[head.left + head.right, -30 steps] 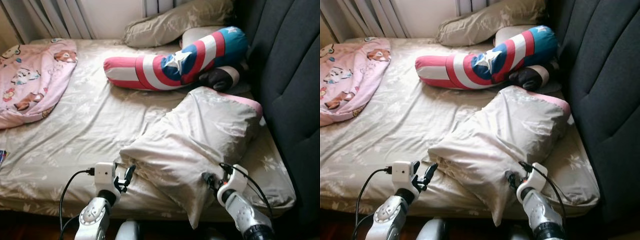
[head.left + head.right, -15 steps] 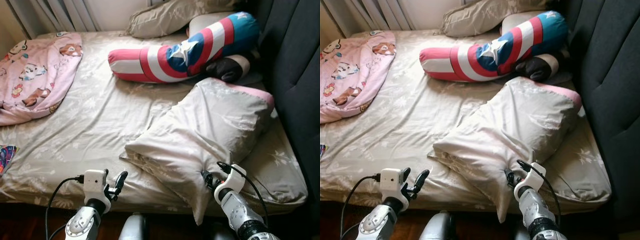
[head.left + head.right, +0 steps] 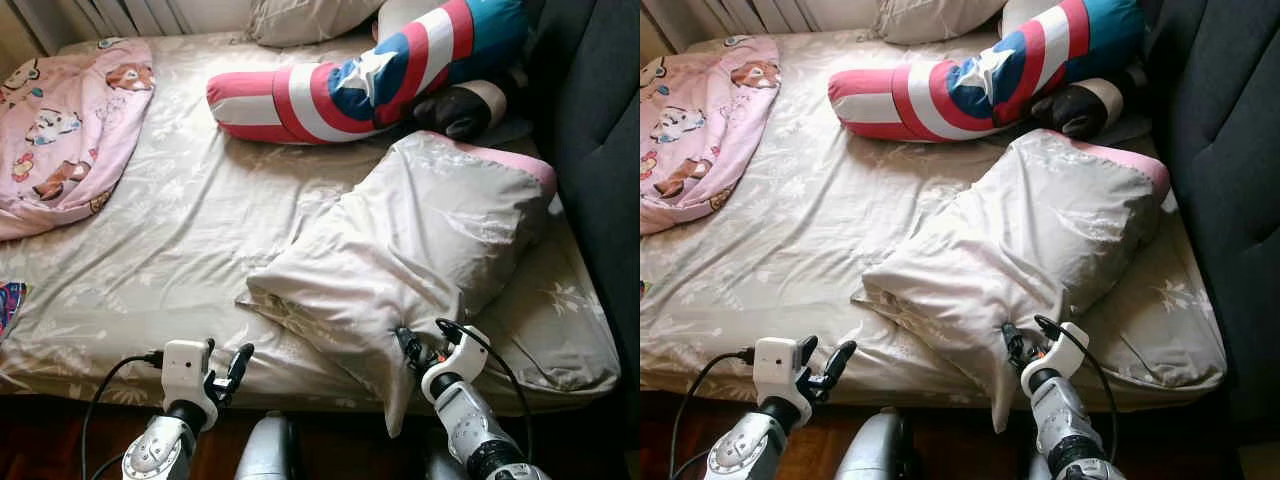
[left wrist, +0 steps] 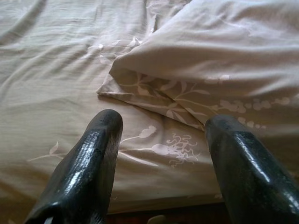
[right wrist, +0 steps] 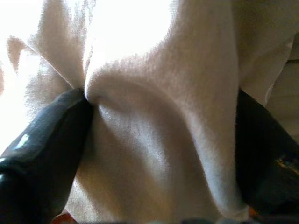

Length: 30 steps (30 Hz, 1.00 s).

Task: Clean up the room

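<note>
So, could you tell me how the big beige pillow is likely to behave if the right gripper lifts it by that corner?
The pillow will probably sag and fold rather than rise flat: its case is already creased and bunched between the right gripper fingers. It looks puffy, so likely light for its size. The loose corner hanging off the bed suggests the cover may stretch before the filling follows.

The left tool is still at the bed edge, left of the pillow; the pillow's near corner now overhangs that edge.
</note>
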Motion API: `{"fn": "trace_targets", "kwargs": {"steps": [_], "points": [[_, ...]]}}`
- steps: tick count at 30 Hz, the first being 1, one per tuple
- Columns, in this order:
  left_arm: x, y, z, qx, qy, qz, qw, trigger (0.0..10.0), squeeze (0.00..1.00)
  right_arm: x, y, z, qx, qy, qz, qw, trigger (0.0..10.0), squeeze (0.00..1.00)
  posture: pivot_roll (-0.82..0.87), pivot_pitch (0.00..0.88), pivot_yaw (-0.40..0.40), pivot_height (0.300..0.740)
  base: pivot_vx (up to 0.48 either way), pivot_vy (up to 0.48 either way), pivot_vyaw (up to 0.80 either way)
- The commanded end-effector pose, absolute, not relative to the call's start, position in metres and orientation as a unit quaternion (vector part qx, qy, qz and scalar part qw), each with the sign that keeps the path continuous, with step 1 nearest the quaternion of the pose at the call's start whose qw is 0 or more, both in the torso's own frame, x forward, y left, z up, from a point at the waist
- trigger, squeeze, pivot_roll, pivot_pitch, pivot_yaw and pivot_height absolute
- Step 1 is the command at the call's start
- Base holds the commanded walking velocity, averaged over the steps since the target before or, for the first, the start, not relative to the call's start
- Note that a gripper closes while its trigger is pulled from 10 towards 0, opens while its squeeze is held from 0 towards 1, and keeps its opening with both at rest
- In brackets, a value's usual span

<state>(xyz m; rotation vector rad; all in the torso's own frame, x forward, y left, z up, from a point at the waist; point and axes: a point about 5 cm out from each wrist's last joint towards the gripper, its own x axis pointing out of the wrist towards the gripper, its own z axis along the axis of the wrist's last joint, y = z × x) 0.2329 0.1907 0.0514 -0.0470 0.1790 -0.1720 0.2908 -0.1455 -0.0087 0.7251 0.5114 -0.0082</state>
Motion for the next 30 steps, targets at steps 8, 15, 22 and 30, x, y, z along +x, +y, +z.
{"fn": "trace_targets", "kwargs": {"steps": [8,15,22,30], "points": [[0.233,0.191,0.052,-0.015,0.101,-0.093,0.99,10.0,0.0,0.274,-0.124,-0.024,0.373,0.286,0.02,0.882,0.0,0.0,0.24,0.226,0.106,0.648,0.0,0.0,0.0],[0.237,0.185,0.052,-0.017,0.101,-0.101,0.99,10.0,0.0,0.272,-0.132,-0.026,0.376,0.281,0.009,0.883,0.0,0.0,0.22,0.215,0.1,0.648,0.0,0.0,0.0],[0.243,0.179,0.051,-0.021,0.1,-0.103,0.989,10.0,0.0,0.275,-0.136,-0.024,0.382,0.271,0.0,0.883,0.0,0.0,0.22,0.2,0.093,0.648,0.0,0.0,0.0],[0.248,0.179,0.047,-0.021,0.101,-0.099,0.99,10.0,0.0,0.279,-0.133,-0.02,0.385,0.265,0.004,0.884,0.0,0.0,0.21,0.184,0.083,0.648,0.0,0.0,0.0]]}}
